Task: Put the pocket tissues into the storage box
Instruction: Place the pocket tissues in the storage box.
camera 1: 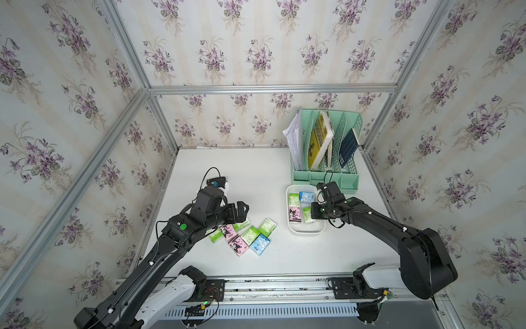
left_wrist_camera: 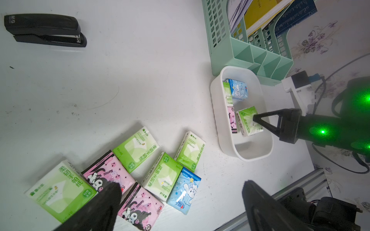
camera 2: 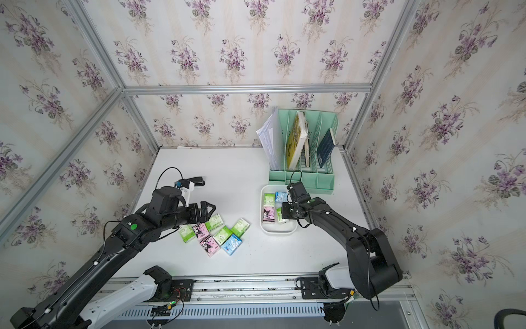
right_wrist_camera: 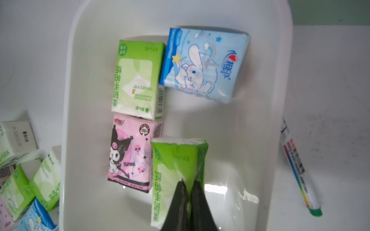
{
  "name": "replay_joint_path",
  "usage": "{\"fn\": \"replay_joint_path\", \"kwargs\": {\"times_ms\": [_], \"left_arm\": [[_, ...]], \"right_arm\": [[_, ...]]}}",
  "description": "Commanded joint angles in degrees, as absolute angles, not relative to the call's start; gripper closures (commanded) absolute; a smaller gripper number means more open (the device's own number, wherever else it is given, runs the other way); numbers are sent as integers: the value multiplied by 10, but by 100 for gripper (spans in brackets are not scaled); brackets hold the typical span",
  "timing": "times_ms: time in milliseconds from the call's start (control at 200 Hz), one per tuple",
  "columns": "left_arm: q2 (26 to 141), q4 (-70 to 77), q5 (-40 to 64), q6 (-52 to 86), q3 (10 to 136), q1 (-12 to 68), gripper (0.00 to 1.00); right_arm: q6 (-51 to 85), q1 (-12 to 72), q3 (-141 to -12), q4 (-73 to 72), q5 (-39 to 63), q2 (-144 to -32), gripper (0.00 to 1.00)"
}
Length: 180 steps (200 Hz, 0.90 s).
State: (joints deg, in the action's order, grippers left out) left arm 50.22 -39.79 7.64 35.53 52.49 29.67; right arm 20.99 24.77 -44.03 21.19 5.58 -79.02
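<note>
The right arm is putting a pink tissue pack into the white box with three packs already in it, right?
Not pink: the right gripper, jaws shut, holds a green pack. The right wrist view shows it inside the white box, beside the three already there: a green one, a pink one, a blue one.

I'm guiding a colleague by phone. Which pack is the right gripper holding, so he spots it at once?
Find the mint organizer at the back; the white box sits before it. Of the four packs inside, it is the green pack pinched by the right gripper; the other green one lies flat beside the blue pack.
</note>
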Motion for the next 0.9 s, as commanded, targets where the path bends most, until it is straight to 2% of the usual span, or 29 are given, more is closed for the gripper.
{"fn": "replay_joint_path", "kwargs": {"times_ms": [0, 824, 894], "left_arm": [[499, -402, 69, 356, 524, 297, 1], [490, -410, 57, 351, 514, 297, 1], [490, -412, 57, 352, 514, 297, 1]], "right_arm": [[229, 247, -442, 178, 47, -801, 100], [272, 243, -463, 117, 59, -870, 100], [273, 244, -465, 112, 68, -879, 97]]}}
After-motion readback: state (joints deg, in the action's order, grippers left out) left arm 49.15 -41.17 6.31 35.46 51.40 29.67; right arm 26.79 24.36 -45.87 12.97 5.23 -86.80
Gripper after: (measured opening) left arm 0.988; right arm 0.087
